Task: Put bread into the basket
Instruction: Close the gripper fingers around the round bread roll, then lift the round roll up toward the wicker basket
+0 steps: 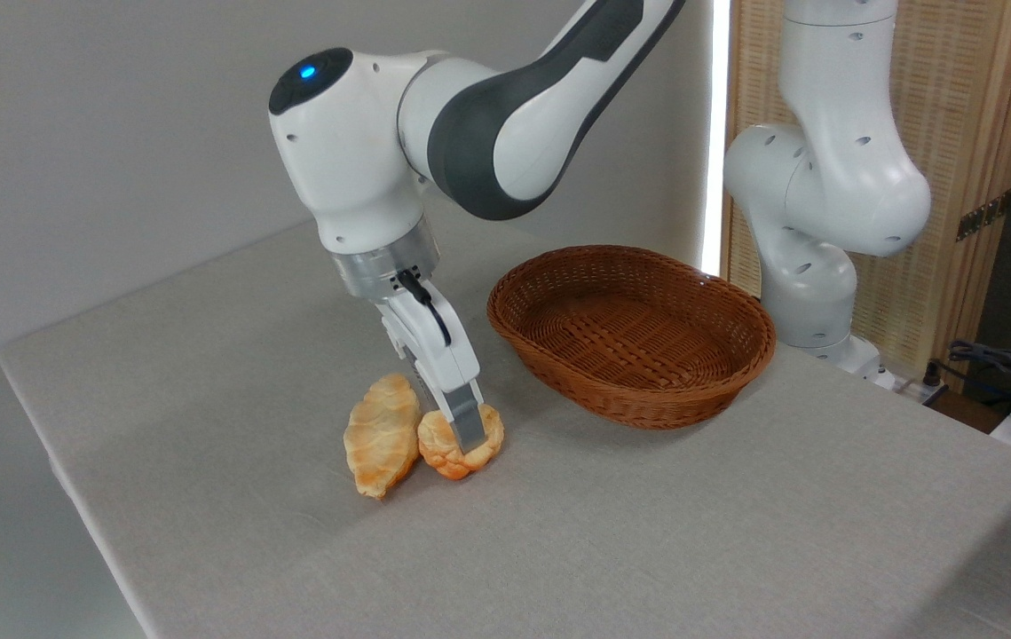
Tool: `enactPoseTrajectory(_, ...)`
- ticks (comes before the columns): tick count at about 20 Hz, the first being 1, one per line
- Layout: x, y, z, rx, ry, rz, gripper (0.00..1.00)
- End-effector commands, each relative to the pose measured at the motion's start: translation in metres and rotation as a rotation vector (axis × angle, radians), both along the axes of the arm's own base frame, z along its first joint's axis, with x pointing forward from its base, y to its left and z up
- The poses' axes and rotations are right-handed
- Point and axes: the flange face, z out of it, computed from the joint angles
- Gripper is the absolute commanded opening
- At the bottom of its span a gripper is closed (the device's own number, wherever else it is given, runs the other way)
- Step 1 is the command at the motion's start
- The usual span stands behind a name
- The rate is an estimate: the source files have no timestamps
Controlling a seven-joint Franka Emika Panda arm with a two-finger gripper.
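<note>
The bread point(439, 449), a small golden-orange bun, rests on the grey table in front of the arm. My gripper point(461, 435) comes down onto it from above. One grey fingertip point(468, 428) presses across the bun's front, and the bun bulges on both sides of it. The other finger is hidden behind the bun. The basket point(647, 401), an oval of brown wicker, stands to the right of the bun with nothing in it, a short gap away from the gripper.
A longer ridged croissant-shaped loaf point(378, 435) lies against the bun's left side. The arm's white base point(811, 266) rises behind the basket at the right. The table's front-left edge point(70, 479) runs well away from the loaf.
</note>
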Motion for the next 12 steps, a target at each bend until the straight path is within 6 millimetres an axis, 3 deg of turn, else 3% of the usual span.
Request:
enactPoseTrajectory(1, -0.008, 0.001, 0.056, -0.031, -0.041, -0.009, 0.6)
enactPoseTrajectory(4, -0.024, -0.015, 0.083, -0.031, -0.038, 0.002, 0.6)
enactPoseTrajectory(7, -0.042, -0.016, 0.105, -0.022, -0.032, 0.057, 0.63)
enactPoseTrajectory(12, -0.079, -0.011, 0.118, 0.006, 0.068, 0.112, 0.68)
